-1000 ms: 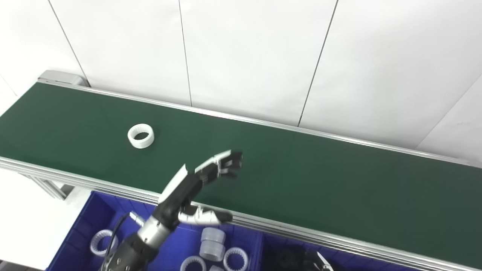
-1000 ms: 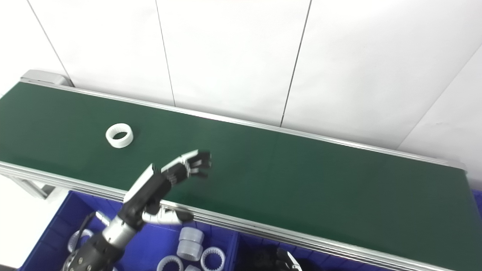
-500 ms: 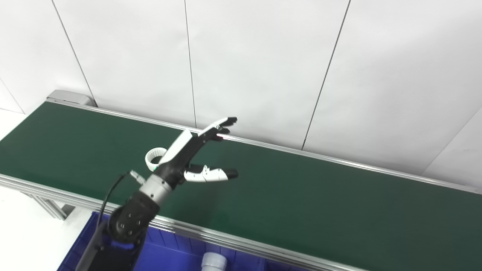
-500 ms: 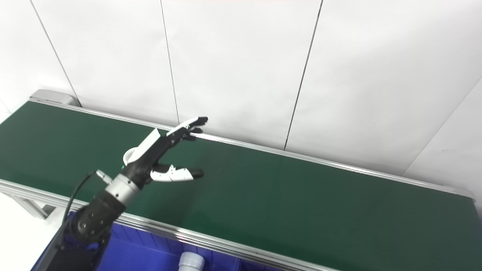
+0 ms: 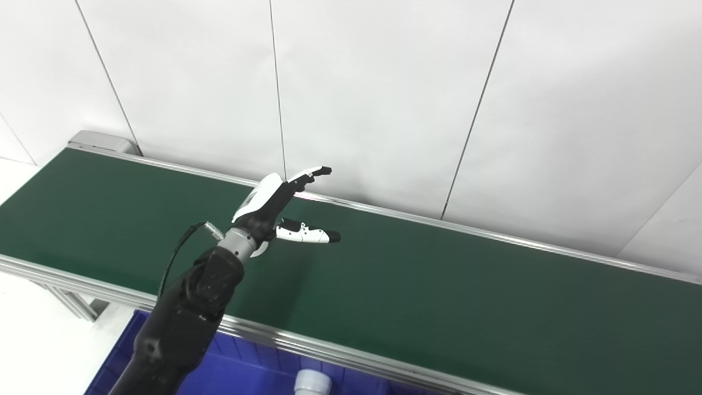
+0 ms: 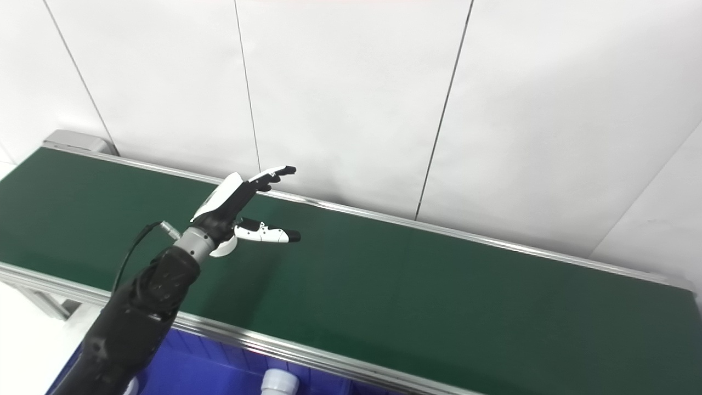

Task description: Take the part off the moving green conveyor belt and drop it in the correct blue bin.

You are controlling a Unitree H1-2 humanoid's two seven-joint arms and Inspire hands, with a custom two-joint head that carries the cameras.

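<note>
My left hand [image 5: 279, 211] is open above the green conveyor belt [image 5: 439, 285], fingers stretched toward the far rail and thumb spread to the right. A white ring part [image 6: 226, 249] lies on the belt right under the wrist; only a sliver of it shows below the hand in both views [image 5: 260, 250]. The hand holds nothing. A blue bin [image 5: 241, 373] sits below the near rail at the bottom edge, with a white cylindrical part [image 5: 310, 381] in it. My right hand is out of view.
The belt's aluminium near rail [image 5: 340, 354] runs between belt and bin. A white panelled wall [image 5: 384, 99] stands directly behind the far rail. The belt's end cap [image 5: 101, 141] is at the far left.
The camera tilted up since a second ago. My left hand moved from the bin over the belt and opened. The ring has moved right along the belt and now lies under the hand.
</note>
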